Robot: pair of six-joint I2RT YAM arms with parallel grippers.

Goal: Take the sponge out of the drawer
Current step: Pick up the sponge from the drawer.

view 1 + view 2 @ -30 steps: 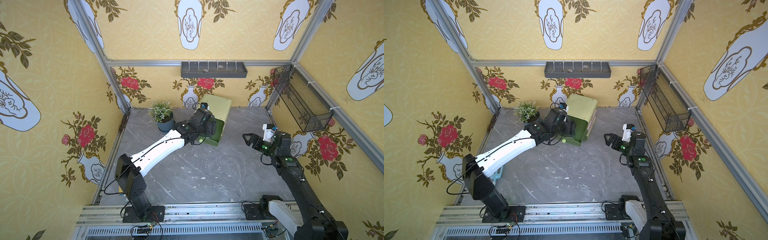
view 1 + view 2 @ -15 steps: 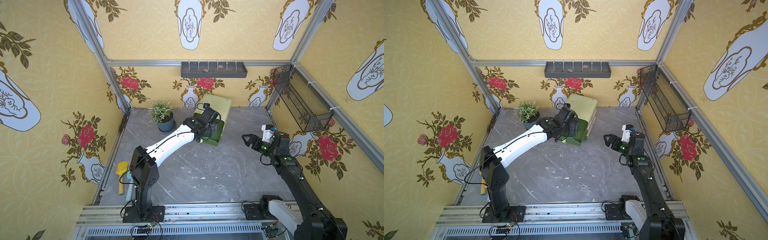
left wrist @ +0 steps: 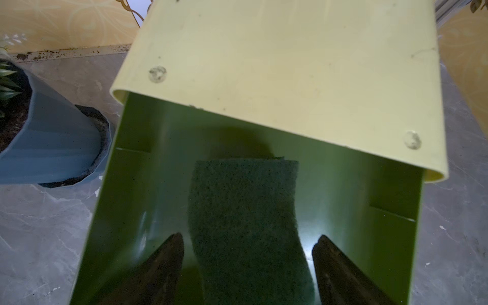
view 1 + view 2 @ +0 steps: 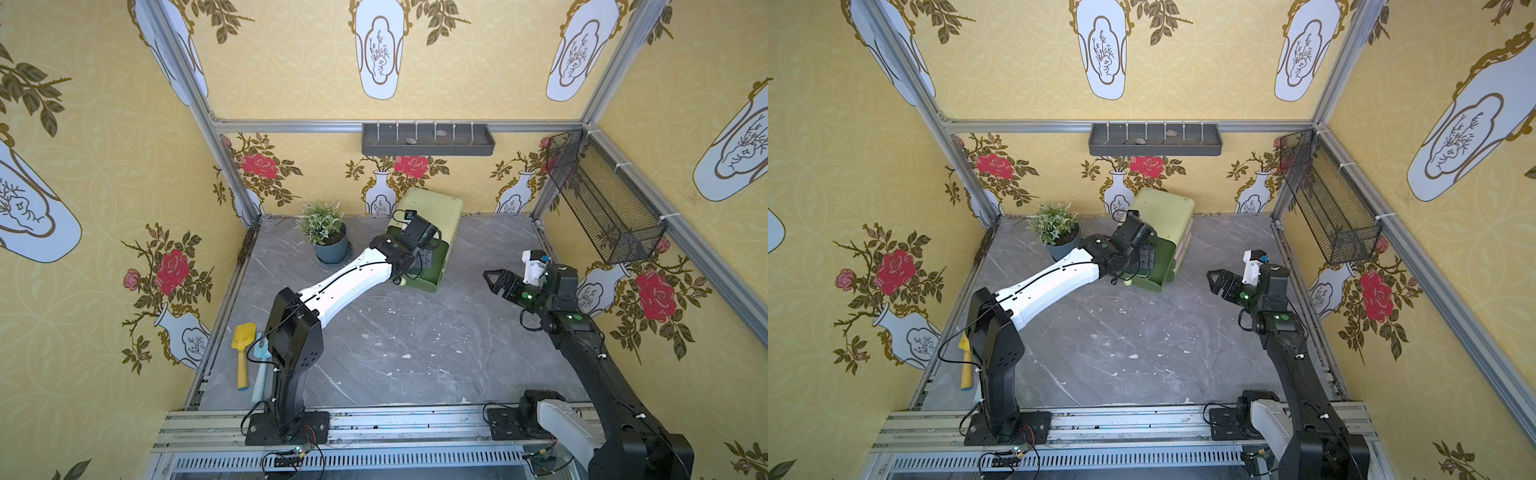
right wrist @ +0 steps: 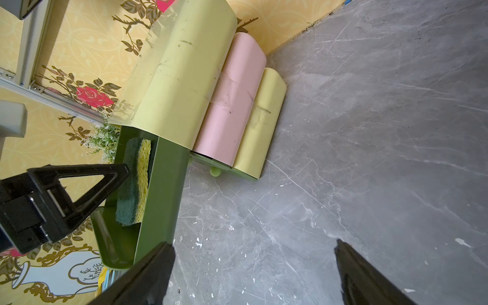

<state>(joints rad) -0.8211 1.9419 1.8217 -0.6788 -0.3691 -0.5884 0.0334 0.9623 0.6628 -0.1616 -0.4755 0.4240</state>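
A green pull-out drawer [image 3: 137,198] stands open at the front of a pale yellow-green cabinet [image 4: 434,210]. In it lies the sponge [image 3: 243,211], dark green scrub side up; the right wrist view shows the sponge's [image 5: 134,182] yellow body underneath. My left gripper [image 3: 248,240] reaches down into the drawer, open, one finger on each side of the sponge. In both top views the left gripper [image 4: 424,262] [image 4: 1146,262] hides the sponge. My right gripper [image 4: 496,282] [image 5: 253,243] hovers open over bare floor to the right of the drawer, holding nothing.
A potted plant [image 4: 326,237] stands just left of the cabinet. A yellow shovel [image 4: 242,353] and a blue tool [image 4: 261,365] lie by the left wall. A wire basket [image 4: 602,208] hangs on the right wall, a grey shelf [image 4: 428,139] on the back wall.
The left arm's lower links have swung right, uncovering the shovel, while its gripper stayed at the drawer. The right arm has barely moved.
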